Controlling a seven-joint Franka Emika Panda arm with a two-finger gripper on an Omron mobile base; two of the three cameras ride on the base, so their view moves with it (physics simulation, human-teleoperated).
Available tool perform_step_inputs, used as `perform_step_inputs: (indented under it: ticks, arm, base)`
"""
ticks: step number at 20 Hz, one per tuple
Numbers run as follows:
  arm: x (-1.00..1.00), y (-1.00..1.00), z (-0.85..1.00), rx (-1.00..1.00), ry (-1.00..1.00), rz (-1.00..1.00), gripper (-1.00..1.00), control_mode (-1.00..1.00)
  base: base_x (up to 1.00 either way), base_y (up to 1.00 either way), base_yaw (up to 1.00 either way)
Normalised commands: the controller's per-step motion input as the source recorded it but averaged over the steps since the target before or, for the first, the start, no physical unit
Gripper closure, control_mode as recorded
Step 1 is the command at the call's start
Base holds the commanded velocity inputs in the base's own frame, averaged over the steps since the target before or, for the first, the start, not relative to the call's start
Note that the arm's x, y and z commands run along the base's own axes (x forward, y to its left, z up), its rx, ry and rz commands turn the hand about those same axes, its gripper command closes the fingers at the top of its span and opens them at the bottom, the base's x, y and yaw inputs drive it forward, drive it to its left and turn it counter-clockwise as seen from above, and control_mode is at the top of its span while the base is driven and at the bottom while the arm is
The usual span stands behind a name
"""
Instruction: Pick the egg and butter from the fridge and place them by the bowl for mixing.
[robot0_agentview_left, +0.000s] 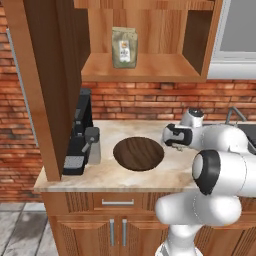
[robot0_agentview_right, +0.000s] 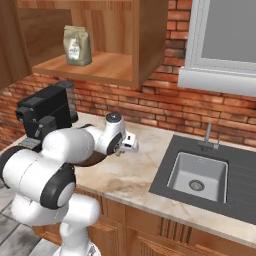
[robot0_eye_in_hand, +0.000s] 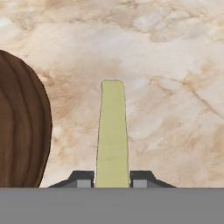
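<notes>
While carried: butter (robot0_eye_in_hand: 112, 131) clamped between the hand's (robot0_eye_in_hand: 112, 180) closed fingers, lower centre of hand view.
Location: above the worktop (robot0_eye_in_hand: 166, 65), just beside the bowl (robot0_eye_in_hand: 19, 127) at frame left.
Progress: butter fetched, judged not yet set down; egg unaccounted for.
Axis: stick's length runs straight up-frame, away from the hand.

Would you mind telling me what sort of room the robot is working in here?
A home kitchen, rendered: a marble-look counter with a steel sink, a coffee machine beside a wooden bowl, and wooden cabinets on a brick wall.
</notes>
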Motion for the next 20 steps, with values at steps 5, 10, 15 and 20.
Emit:
perform_step_inputs:
  ticks: [5,10,15,20]
  arm:
    - [0.33,0.00,-0.20,0.09,0.00,0.00,1.00,-1.00]
    - [0.19,0.00,-0.19,0.03,0.00,0.00,1.00,-1.00]
    - [0.10,0.00,-0.29,0.00,0.00,-0.02,1.00,-1.00]
    - [0.21,0.00,-0.21,0.01,0.00,-0.06,1.00,-1.00]
  base:
    - [0.00,0.00,0.00]
    - [0.00,0.00,0.00]
    - [0.00,0.00,0.00]
    - [0.00,0.00,0.00]
